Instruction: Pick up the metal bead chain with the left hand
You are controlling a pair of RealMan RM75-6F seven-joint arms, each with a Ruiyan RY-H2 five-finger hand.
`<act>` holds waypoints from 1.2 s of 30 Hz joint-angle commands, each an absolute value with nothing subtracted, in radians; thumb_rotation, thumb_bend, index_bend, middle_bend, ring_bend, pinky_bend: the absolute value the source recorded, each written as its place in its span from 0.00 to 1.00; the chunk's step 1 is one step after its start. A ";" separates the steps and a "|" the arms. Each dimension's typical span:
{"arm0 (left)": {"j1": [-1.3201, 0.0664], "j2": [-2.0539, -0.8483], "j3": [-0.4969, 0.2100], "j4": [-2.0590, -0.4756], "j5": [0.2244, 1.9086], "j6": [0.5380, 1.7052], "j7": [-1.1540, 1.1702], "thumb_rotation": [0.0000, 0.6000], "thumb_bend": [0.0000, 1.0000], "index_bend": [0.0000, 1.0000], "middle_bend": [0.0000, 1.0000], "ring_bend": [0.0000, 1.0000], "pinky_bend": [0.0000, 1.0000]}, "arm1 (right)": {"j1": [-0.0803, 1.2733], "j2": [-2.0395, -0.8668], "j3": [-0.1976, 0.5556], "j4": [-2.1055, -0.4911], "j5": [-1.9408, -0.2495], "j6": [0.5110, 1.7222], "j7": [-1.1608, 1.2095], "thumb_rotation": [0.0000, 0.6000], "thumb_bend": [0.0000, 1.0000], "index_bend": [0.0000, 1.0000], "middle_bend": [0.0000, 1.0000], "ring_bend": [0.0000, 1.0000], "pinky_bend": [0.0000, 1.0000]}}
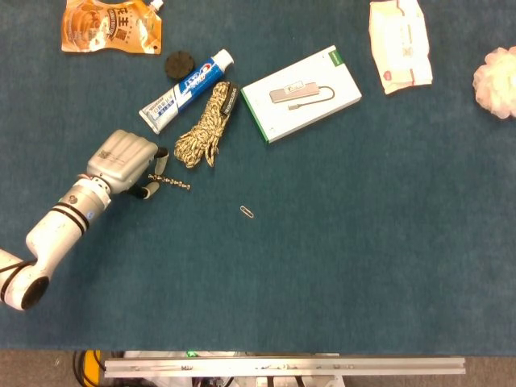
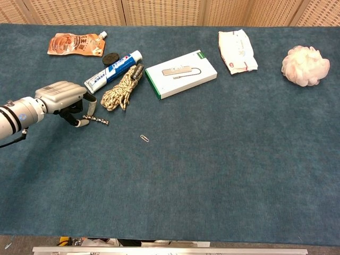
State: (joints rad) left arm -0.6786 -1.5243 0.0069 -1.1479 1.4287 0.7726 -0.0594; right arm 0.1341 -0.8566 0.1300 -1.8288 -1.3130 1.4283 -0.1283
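blue felt table under wicker panels. left hand has fingers curled over one end of the chain, seemingly pinching it, beside the rope.

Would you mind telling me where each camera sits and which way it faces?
Head view: high above the table, looking almost straight down; the left hand and forearm show, beside the metal bead chain.
Chest view: lower, at the table's near edge, looking forward to the wicker screen; the same hand.
Both share the hand, the chain, the paperclip and the white box.
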 commanded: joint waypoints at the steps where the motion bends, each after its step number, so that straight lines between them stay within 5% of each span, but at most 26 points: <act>1: -0.678 -1.530 0.005 -1.144 1.423 0.774 -0.055 1.00 0.30 0.53 1.00 1.00 1.00 | 0.132 -0.856 0.130 -1.827 -1.316 1.431 -0.125 1.00 0.11 0.43 0.51 0.44 0.46; 22: -0.671 -1.498 -0.016 -1.188 1.392 0.788 -0.090 1.00 0.34 0.59 1.00 1.00 1.00 | 0.116 -0.854 0.135 -1.820 -1.320 1.441 -0.098 1.00 0.11 0.43 0.51 0.44 0.46; 36: -0.646 -1.326 -0.022 -1.451 1.447 0.890 -0.138 1.00 0.36 0.59 1.00 1.00 1.00 | 0.108 -0.855 0.135 -1.816 -1.334 1.450 -0.081 1.00 0.11 0.43 0.51 0.44 0.46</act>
